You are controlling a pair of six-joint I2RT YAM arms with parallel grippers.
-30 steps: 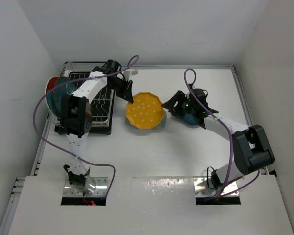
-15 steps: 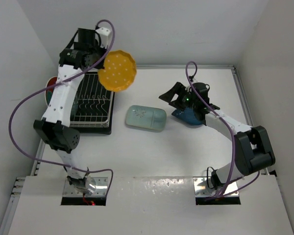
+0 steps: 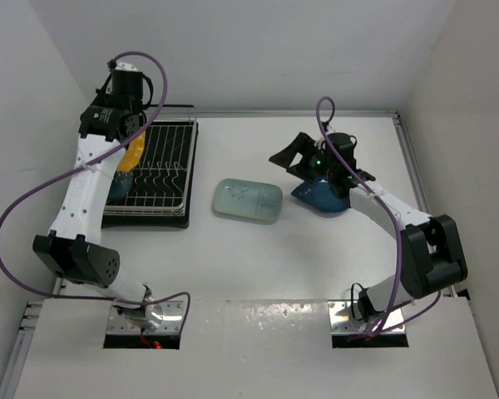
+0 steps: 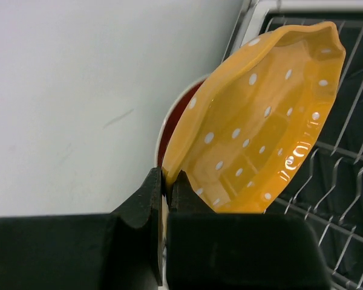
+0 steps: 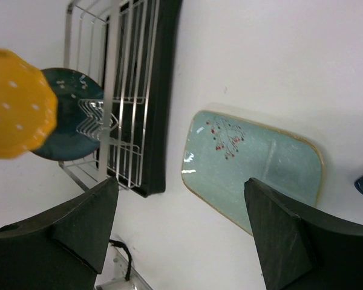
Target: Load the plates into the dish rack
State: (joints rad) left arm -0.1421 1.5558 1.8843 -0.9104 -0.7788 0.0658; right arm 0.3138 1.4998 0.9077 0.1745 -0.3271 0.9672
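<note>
Yellow plate (image 4: 260, 121) is pinched in my left gripper (image 4: 167, 184) at the dish rack (image 3: 162, 170); needs slotting in upright; right gripper (image 5: 180, 181) gapes empty.

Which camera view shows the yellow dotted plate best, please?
The left wrist view: the yellow plate fills it, its rim pinched in the left pincer. Top external shows only a sliver; right wrist catches it cropped at its left edge.

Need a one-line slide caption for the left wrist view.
Left fingers pinch the rim of the yellow dotted plate, tilted on edge by the black wire dish rack.
</note>
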